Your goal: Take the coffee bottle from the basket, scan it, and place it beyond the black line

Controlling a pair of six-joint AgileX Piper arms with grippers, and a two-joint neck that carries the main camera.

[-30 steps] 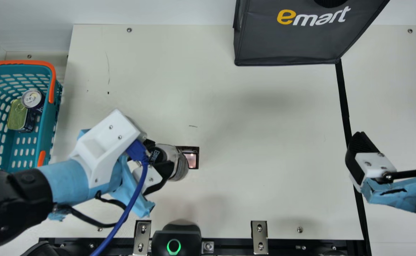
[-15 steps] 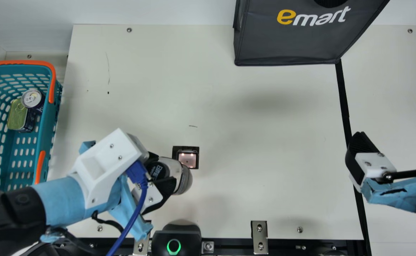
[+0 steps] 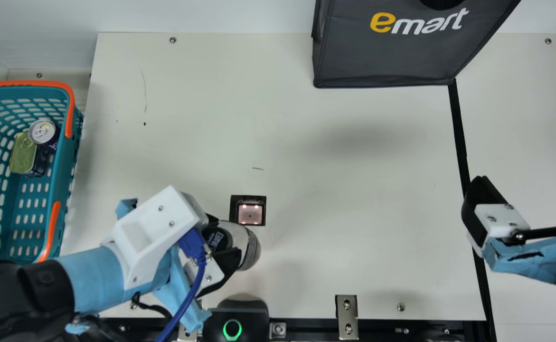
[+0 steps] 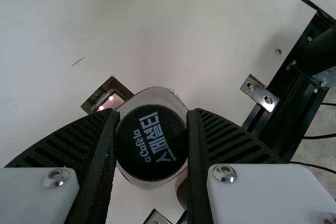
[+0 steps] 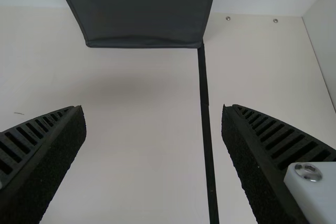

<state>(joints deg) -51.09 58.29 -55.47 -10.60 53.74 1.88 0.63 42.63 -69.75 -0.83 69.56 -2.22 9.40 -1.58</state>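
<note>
My left gripper is shut on the coffee bottle, a clear bottle with a black cap, just below the scanner window in the main view. In the left wrist view the bottle's black cap lies between the two fingers of my left gripper, with the lit scanner window beside it. At the right, my right gripper stands open near the black line. The right wrist view has the black line between the parted fingers of my right gripper.
The teal basket at the left holds a round can and a green-topped tin. A dark grey bag stands at the back. A black device with a green ring and metal brackets line the front edge.
My left arm has moved toward the table's front edge and slightly right with the bottle, uncovering the scanner window. The right arm has kept still.
</note>
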